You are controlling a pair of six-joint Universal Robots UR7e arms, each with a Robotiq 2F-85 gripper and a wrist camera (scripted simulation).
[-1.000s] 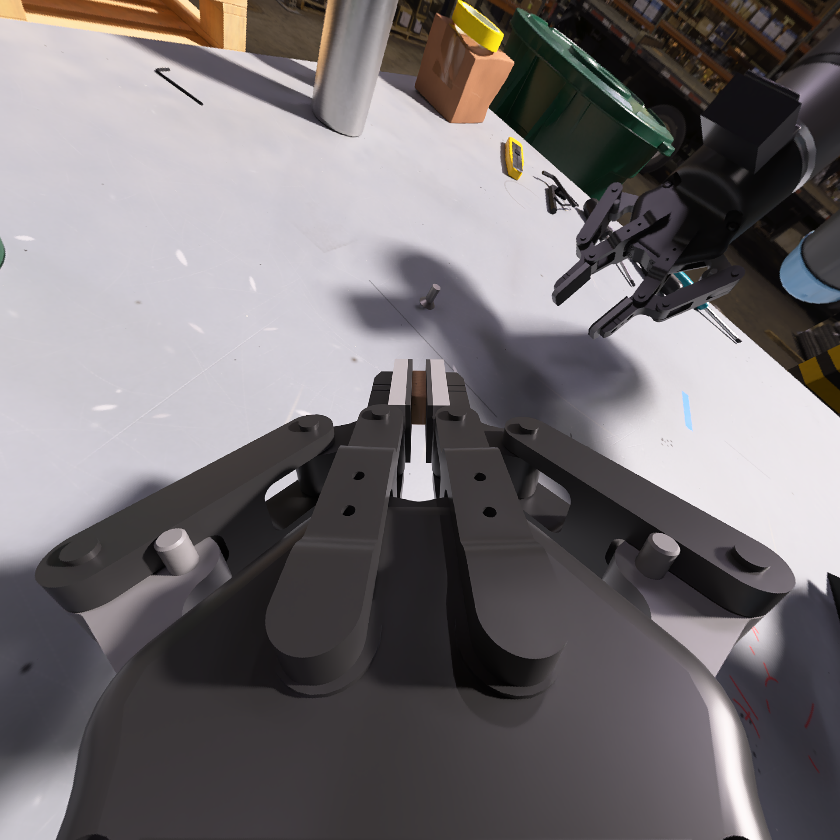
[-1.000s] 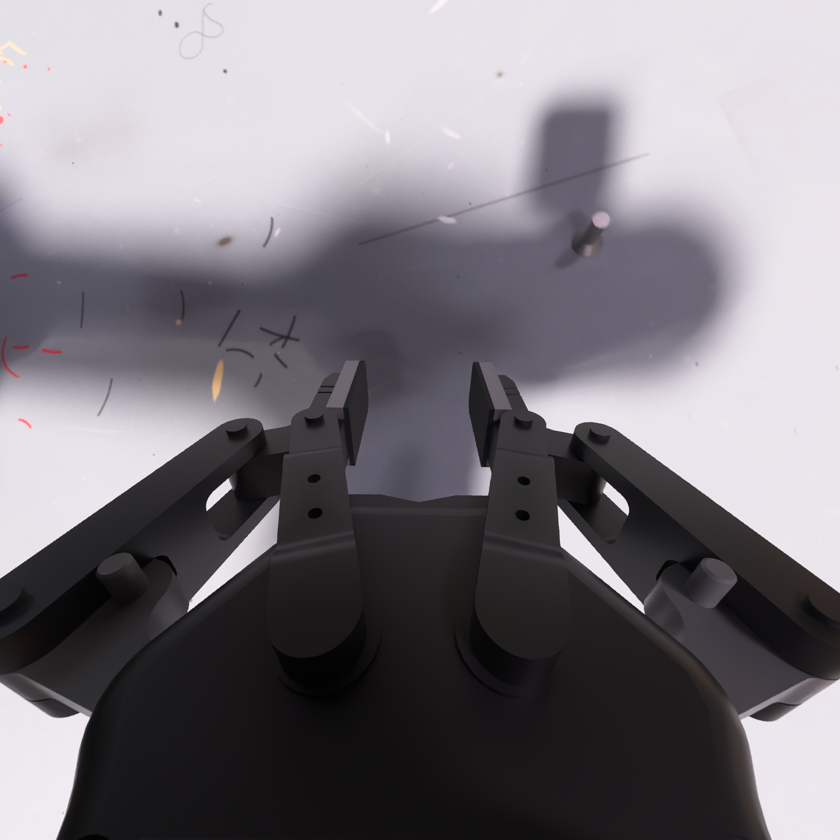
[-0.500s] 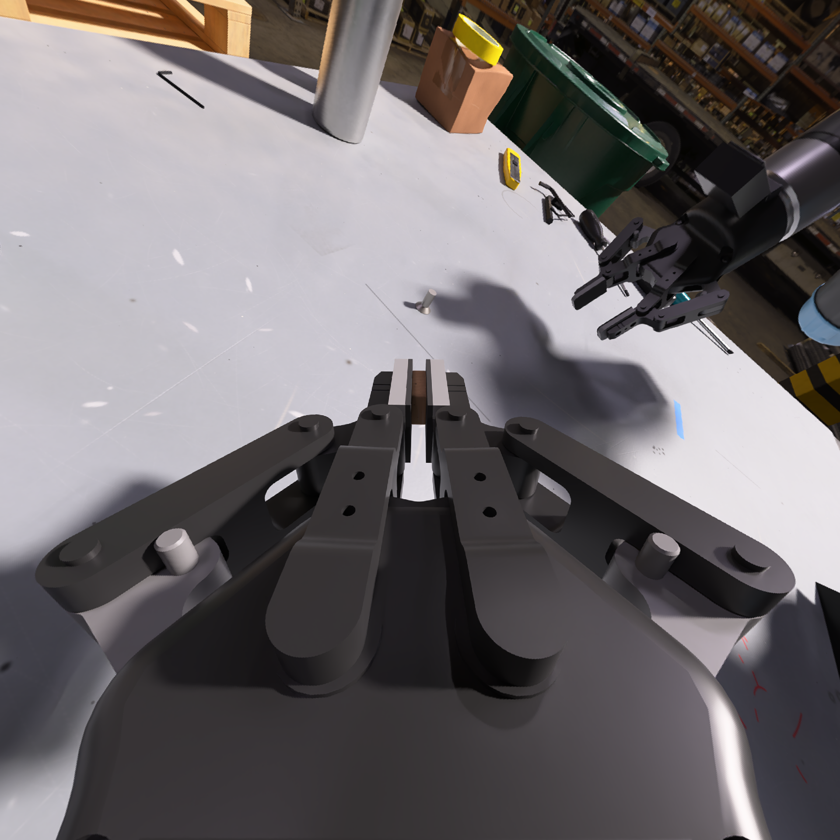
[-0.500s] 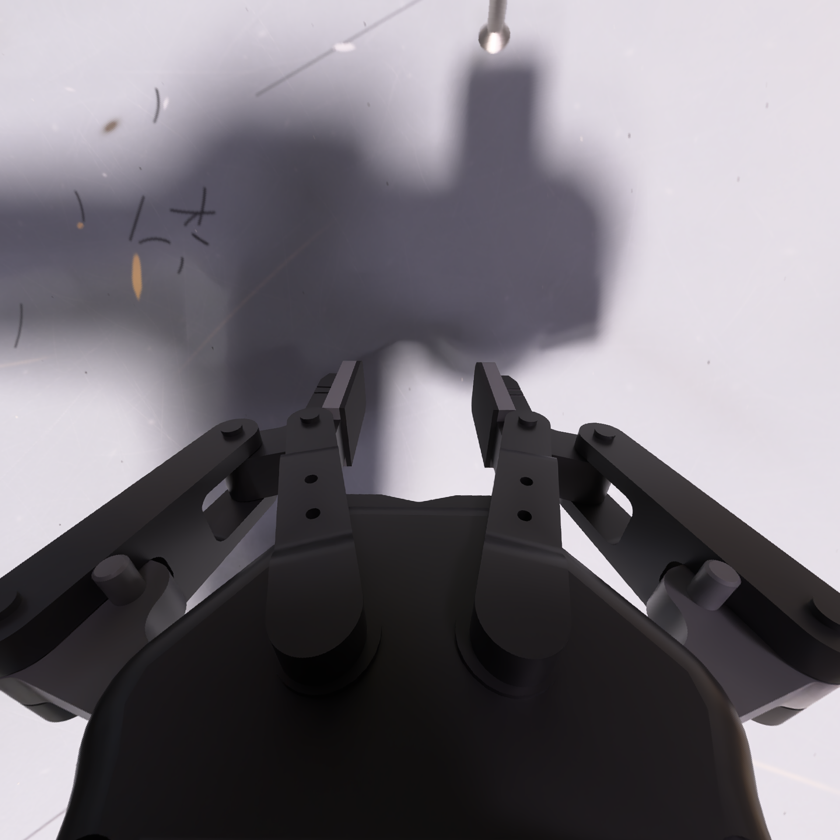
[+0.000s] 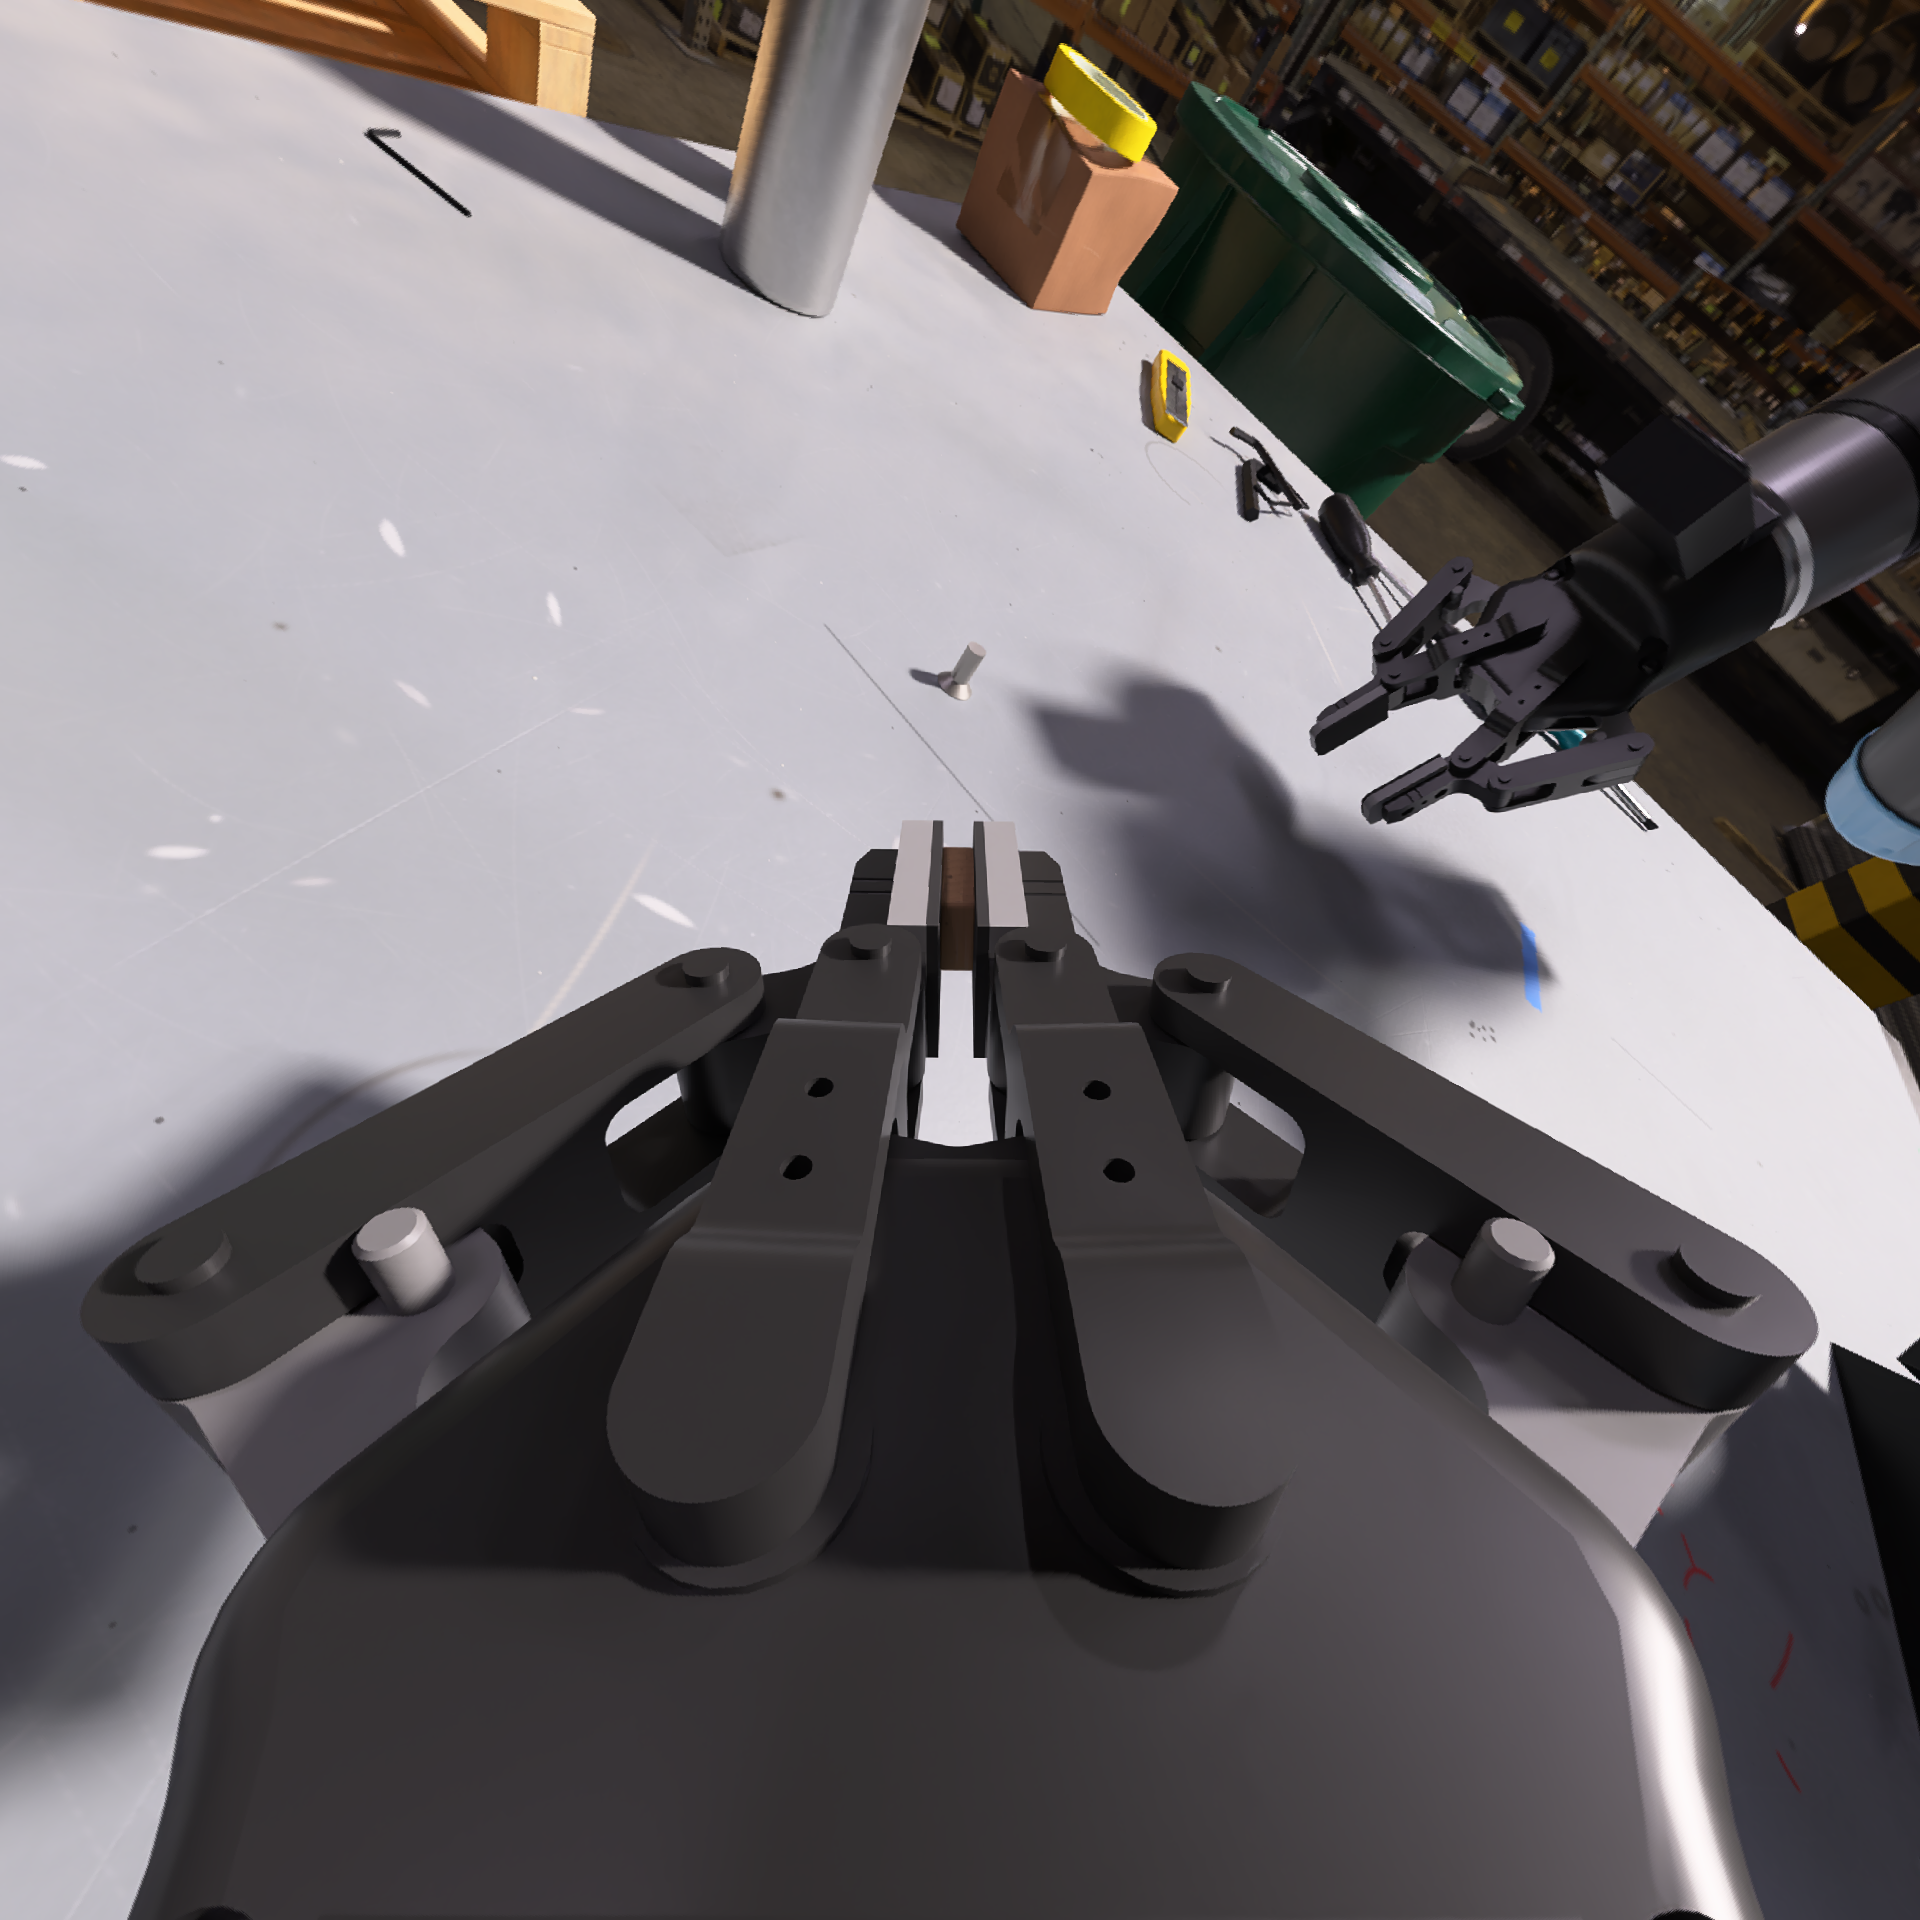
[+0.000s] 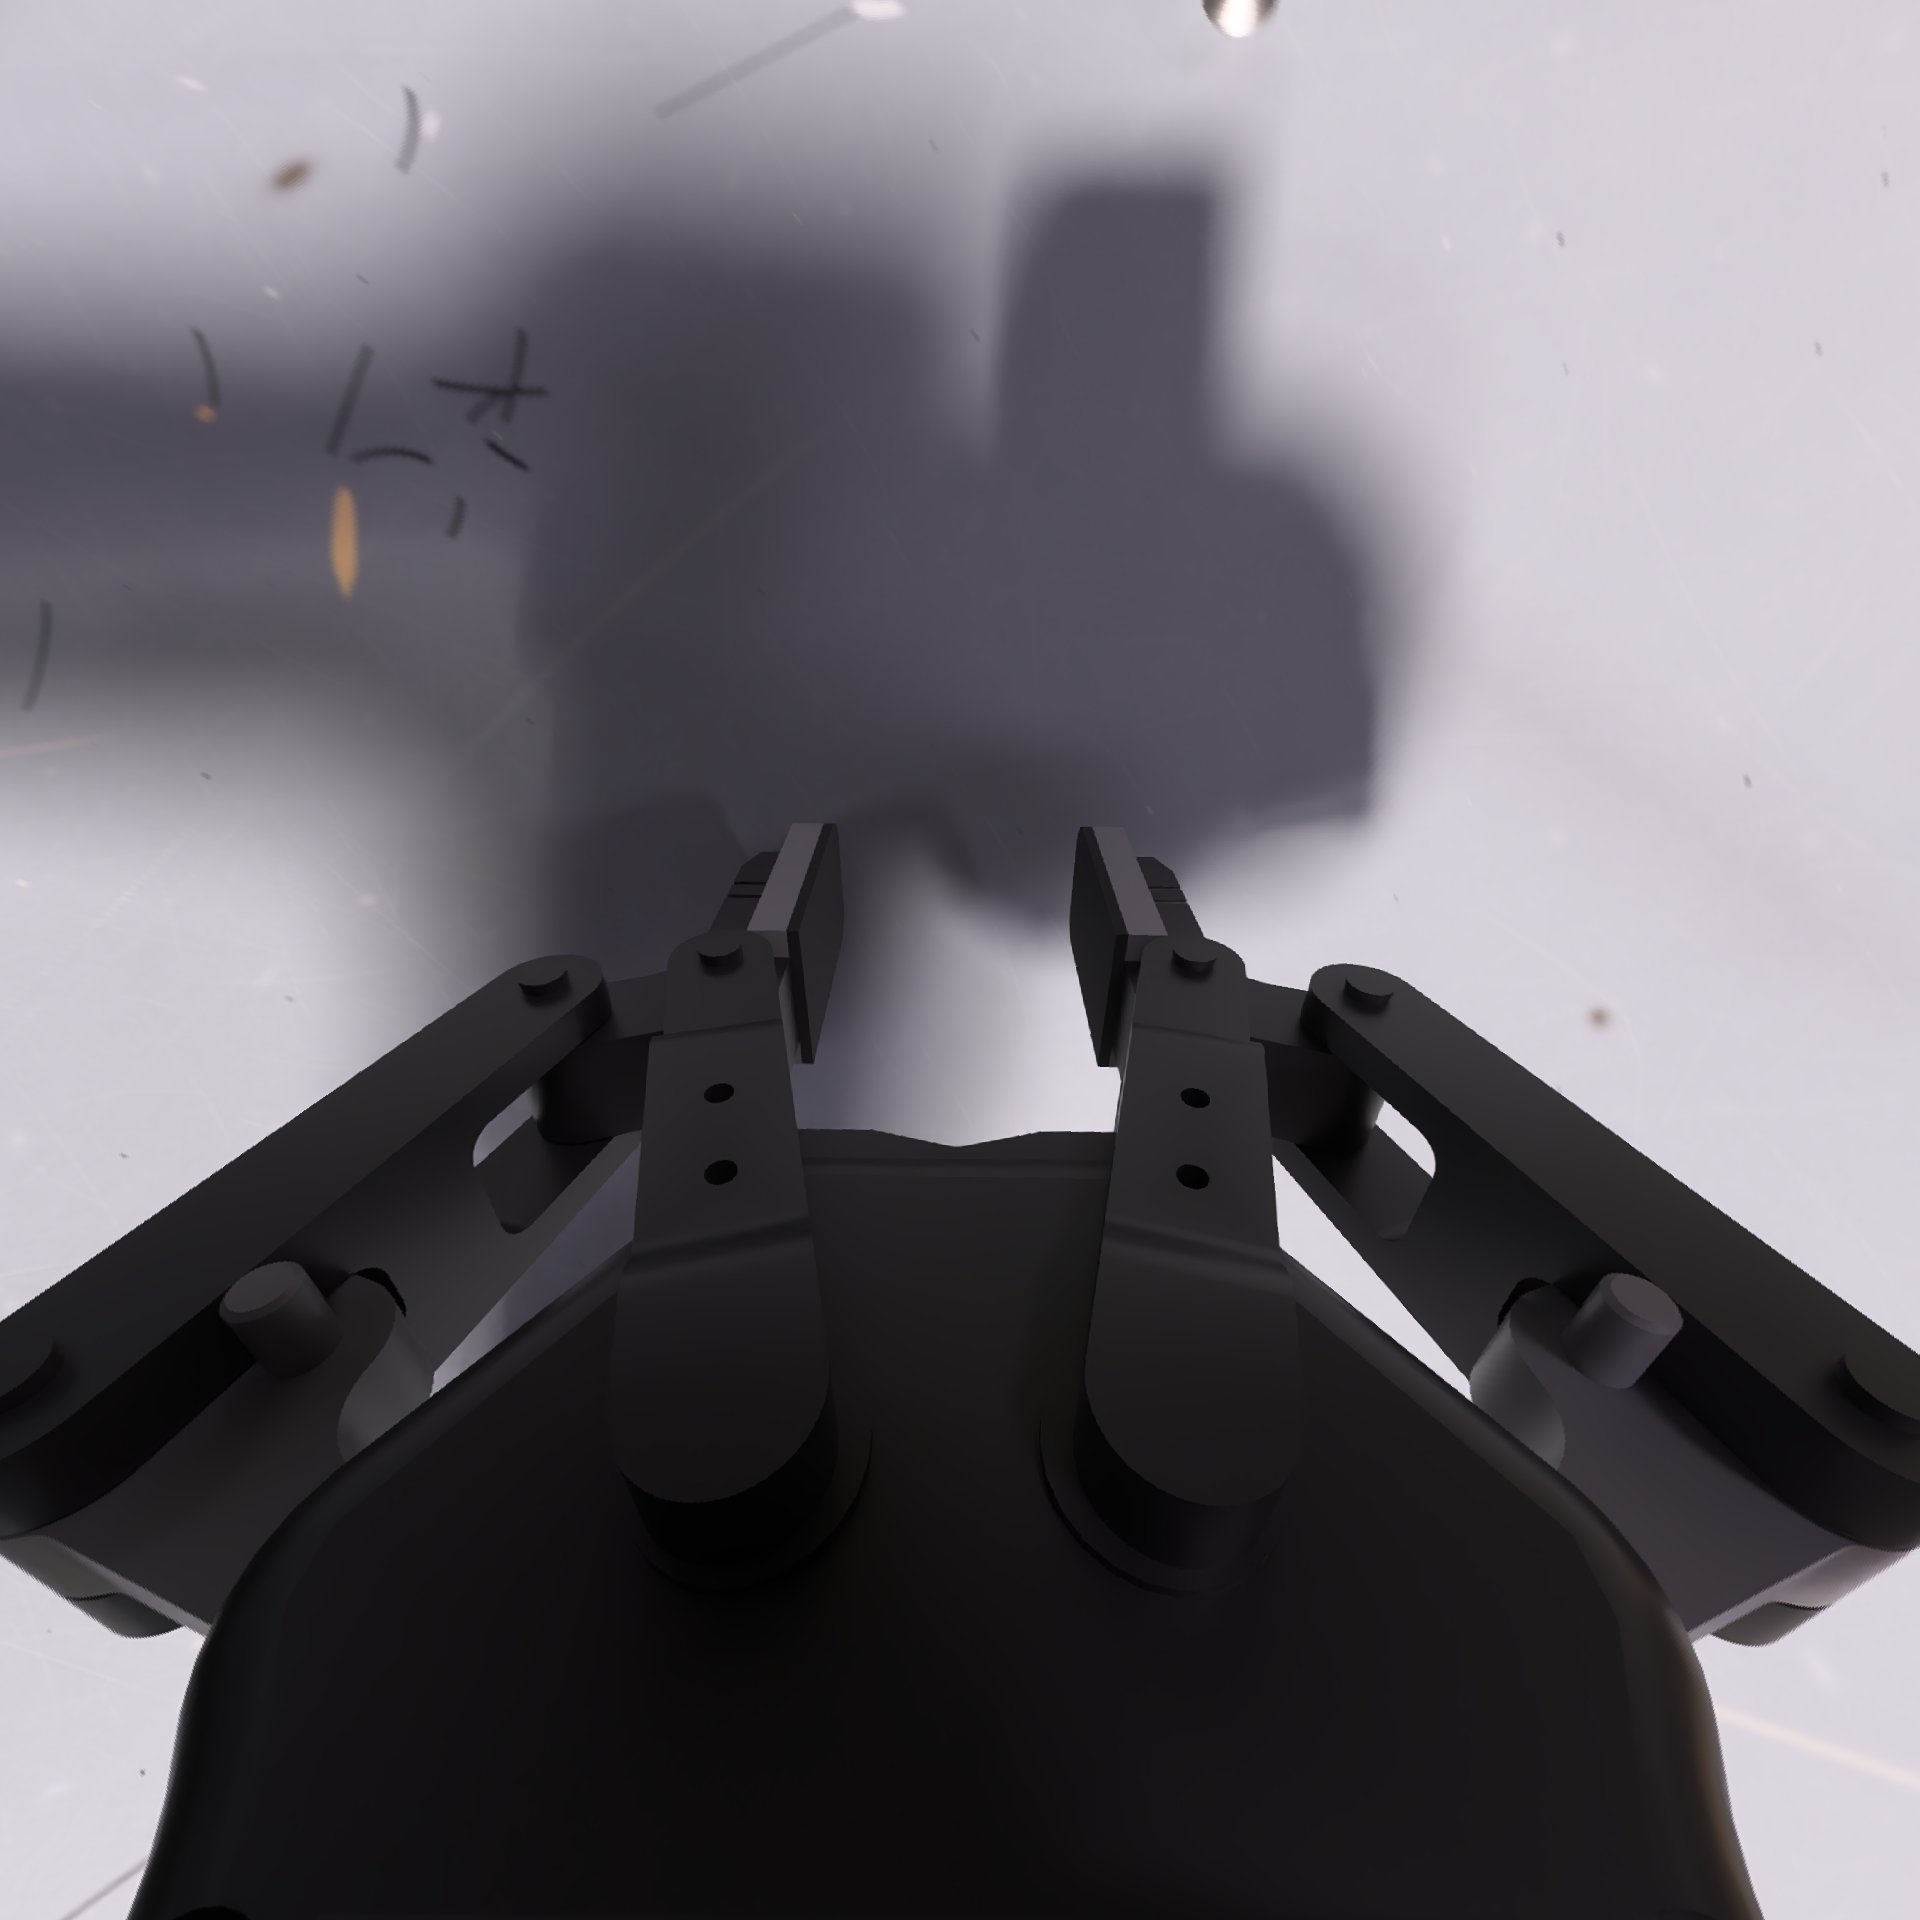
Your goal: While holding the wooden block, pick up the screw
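Your screw (image 5: 962,673) stands head-down on the white table (image 5: 312,623), untouched, well ahead of the left gripper (image 5: 957,883), which is clamped on the wooden block (image 5: 957,904). Your right gripper (image 5: 1377,764) hangs far right, jaws spread and empty; the whole pickup remains.

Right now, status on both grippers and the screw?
Left gripper shut on wooden block. Right gripper open, empty. Screw on table, head down, untouched. Nothing between.
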